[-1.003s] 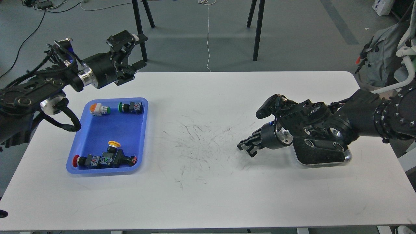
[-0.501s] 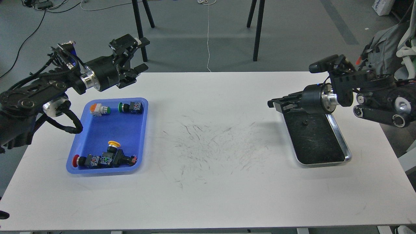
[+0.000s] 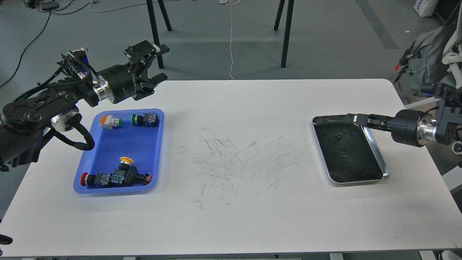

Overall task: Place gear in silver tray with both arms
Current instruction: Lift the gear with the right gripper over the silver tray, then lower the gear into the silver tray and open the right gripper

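Note:
The silver tray (image 3: 379, 154) lies on the right side of the white table. A small dark piece, seemingly the gear (image 3: 339, 136), lies on its dark bottom near the far end. My right gripper (image 3: 351, 117) reaches in from the right and hovers over the tray's far rim, just above and right of the gear. It is seen side-on, and its fingers cannot be told apart. My left gripper (image 3: 161, 62) is open and empty, held above the table's far left edge, behind the blue tray.
A blue plastic tray (image 3: 108, 144) on the left holds several push-button switches with red, yellow, green and orange caps. The table's middle (image 3: 234, 159) is scuffed with dark marks. Chair legs and a white cable stand behind the far edge. A grey bag sits at far right.
My right arm has swung from the table's middle back to the right, uncovering the silver tray and the gear in it. My left gripper has drifted slightly right.

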`<state>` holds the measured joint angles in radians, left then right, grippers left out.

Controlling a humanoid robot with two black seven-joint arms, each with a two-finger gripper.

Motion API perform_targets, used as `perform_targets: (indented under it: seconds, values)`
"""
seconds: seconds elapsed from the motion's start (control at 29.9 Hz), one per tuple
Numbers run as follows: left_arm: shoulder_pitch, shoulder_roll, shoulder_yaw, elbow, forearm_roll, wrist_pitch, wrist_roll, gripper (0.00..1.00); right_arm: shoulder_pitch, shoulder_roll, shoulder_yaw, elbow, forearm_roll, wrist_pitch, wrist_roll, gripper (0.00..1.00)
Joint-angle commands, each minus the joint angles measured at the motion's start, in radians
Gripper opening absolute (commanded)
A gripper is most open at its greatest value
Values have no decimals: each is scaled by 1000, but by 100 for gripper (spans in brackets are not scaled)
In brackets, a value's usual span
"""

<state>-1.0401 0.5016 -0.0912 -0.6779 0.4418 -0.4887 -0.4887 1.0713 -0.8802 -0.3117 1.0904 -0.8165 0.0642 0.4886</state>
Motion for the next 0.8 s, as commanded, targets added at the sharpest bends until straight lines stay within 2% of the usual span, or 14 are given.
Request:
perform_targets:
  seconds: [0.0,0.23,0.77]
  values:
    - [0,2,1,-12,0,1,0,100,-103,0,84,-1,36,-3,0,2]
    - [3,8,1,-17,0,2,0,100,-244,30,129,-7,197,9,0,2]
    - [20,15,-1,-22,0,10,0,100,-303,30,138,-3,266,42,0,2]
